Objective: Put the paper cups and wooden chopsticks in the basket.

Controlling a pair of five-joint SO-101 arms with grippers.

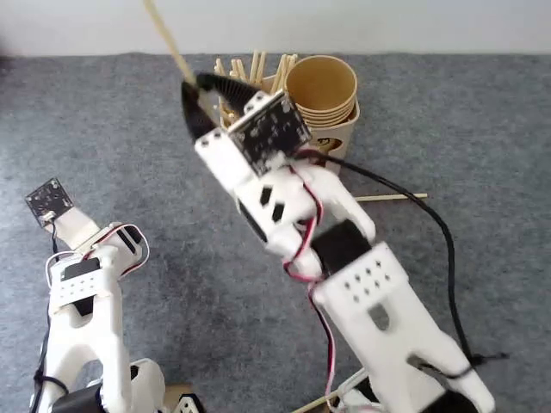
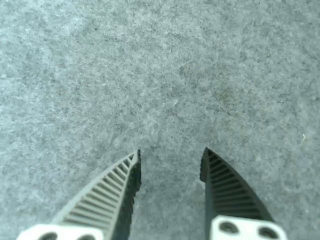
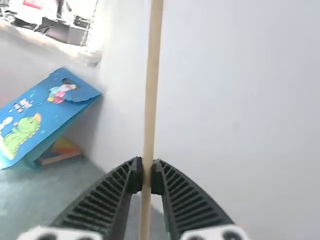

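My right gripper [image 1: 195, 96] is shut on a wooden chopstick [image 1: 166, 39], held raised and tilted just left of the basket [image 1: 346, 131]. In the right wrist view the chopstick [image 3: 152, 75] stands upright between the closed fingers of the right gripper [image 3: 146, 175]. The basket at the far middle of the table holds a stack of paper cups [image 1: 321, 84] and several chopsticks [image 1: 256, 67]. One chopstick [image 1: 392, 197] lies flat on the grey mat to the right of the arm. My left gripper [image 2: 170, 155] is open over bare mat, holding nothing.
The left arm [image 1: 79, 292] sits at the near left of the grey mat [image 1: 482, 129]. Another stick end [image 1: 314, 402] pokes out by the right arm's base. A black cable [image 1: 439, 224] runs along the right arm. A white wall lies behind the basket.
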